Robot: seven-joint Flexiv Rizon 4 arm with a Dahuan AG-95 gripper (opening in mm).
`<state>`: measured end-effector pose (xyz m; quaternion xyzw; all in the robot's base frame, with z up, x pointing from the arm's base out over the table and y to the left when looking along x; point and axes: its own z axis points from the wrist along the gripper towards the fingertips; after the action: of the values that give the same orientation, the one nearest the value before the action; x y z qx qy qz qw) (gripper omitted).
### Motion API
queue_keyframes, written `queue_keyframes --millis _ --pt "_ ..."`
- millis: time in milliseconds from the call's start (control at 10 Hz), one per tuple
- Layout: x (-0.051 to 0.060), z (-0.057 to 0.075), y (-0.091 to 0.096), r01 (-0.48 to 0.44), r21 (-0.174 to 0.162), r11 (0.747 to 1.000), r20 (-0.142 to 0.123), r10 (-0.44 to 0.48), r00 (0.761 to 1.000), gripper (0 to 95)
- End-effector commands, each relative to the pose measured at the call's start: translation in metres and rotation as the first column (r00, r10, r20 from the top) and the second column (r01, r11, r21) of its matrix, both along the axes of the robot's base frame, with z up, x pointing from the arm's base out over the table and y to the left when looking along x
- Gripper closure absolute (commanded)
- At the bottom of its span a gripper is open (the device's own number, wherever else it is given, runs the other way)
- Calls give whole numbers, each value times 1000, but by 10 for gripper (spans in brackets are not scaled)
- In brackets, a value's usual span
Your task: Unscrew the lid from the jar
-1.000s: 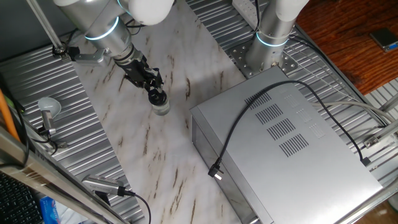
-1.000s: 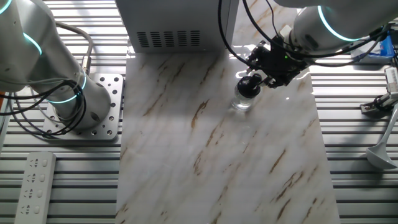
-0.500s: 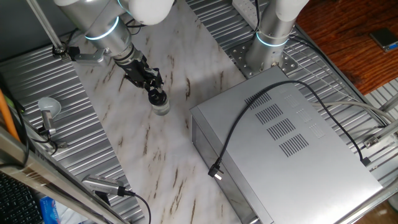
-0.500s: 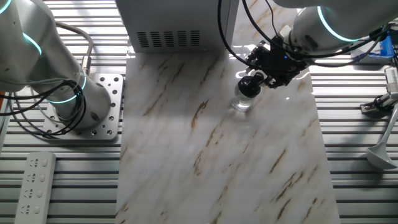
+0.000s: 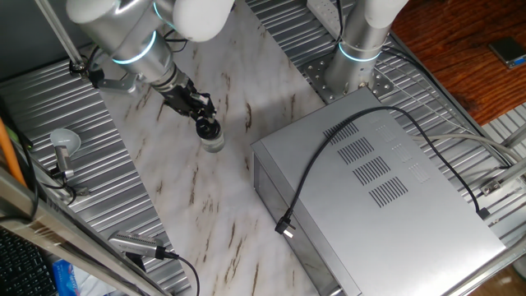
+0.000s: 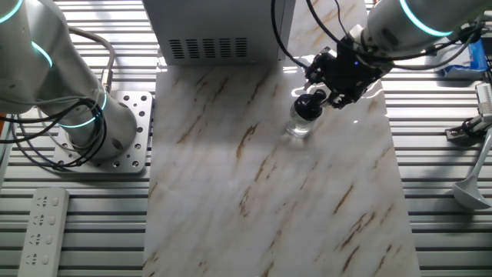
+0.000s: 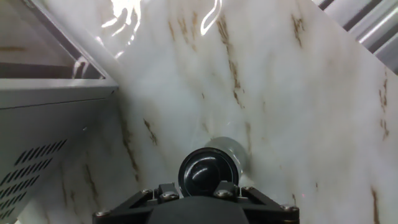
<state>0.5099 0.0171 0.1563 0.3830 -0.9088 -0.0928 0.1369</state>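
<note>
Standing upright near the middle of the marble slab: the jar, tiny and clear, just off the front corner of the grey metal box.
Sitting on top of the jar, apparently not yet off: the lid, dark with a glossy paler centre.
Hanging at the lid from the side away from the box and above: the gripper, tilted, its wrist leaning away toward the slab's edge.
Appearing to be pinching the lid between dark fingers; no gap showing in either fixed view, though actual contact being too small to confirm. In the hand view, fingertips showing at the lid's lower edge, the hand's housing below.
Governing relation for the coming turn: jar's long axis running vertical, lid directly ahead of the hand and roughly centred on its line in the hand view; hand's own axis looking slanted against that vertical, so twisting true to the thread likely depending on that alignment.
Standing idle across the slab: a second arm's base.
</note>
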Motion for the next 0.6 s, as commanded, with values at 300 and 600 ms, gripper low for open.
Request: queue_keyframes --millis 300,600 --pt "0 2 -2 -7 -40 999 -19 7 1000 570" --pt "0 3 -2 24 -75 997 -61 -29 998 950"
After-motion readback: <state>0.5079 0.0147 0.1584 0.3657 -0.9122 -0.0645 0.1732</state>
